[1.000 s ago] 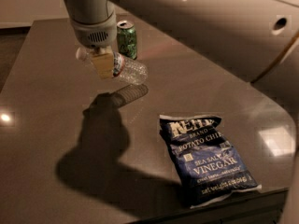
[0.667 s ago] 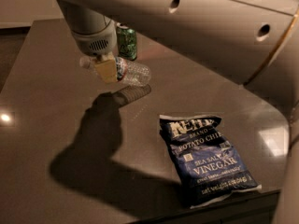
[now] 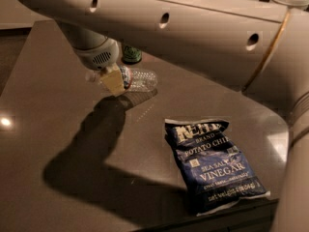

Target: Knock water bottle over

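The water bottle [image 3: 140, 79], clear ribbed plastic with a red-white-blue label band, is sideways in the air above the dark table [image 3: 43, 95], its base pointing right. My gripper [image 3: 110, 80] hangs from the arm's wrist with its opening fingers around the bottle's label band. The arm crosses the whole top of the view.
A green soda can [image 3: 131, 55] stands just behind the bottle, mostly hidden by the arm. A blue bag of salt and vinegar chips [image 3: 212, 166] lies flat at the front right, near the table's front edge. The arm's shadow falls on the table to the left.
The arm has swung lower across the top of the view and now hides most of the green can. The bottle is still sideways in the air at my gripper, which is now opening, in about the same spot.
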Tool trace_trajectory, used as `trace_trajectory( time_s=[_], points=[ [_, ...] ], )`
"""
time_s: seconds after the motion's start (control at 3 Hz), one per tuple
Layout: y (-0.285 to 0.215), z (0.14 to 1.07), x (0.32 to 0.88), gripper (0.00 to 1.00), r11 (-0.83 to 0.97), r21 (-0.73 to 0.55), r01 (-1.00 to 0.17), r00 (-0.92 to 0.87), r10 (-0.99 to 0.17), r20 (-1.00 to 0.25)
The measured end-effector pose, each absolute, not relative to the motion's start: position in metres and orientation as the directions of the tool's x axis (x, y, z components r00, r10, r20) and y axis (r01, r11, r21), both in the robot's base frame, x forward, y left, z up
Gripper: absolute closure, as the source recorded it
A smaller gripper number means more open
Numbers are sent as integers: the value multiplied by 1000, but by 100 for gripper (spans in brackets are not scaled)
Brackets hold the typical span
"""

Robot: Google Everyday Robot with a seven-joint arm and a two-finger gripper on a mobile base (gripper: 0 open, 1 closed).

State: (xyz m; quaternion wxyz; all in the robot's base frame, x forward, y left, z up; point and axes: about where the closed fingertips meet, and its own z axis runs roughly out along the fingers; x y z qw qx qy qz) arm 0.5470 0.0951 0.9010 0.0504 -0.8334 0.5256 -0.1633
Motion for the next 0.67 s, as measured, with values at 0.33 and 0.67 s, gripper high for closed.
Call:
trace_trajectory(
  time_s=[0.33, 0.67],
  points=[
    [93, 889, 539, 12, -491, -214, -844, 441, -864, 243],
    [90, 878, 528, 0, -529, -170, -831, 483, -839, 248]
  ],
)
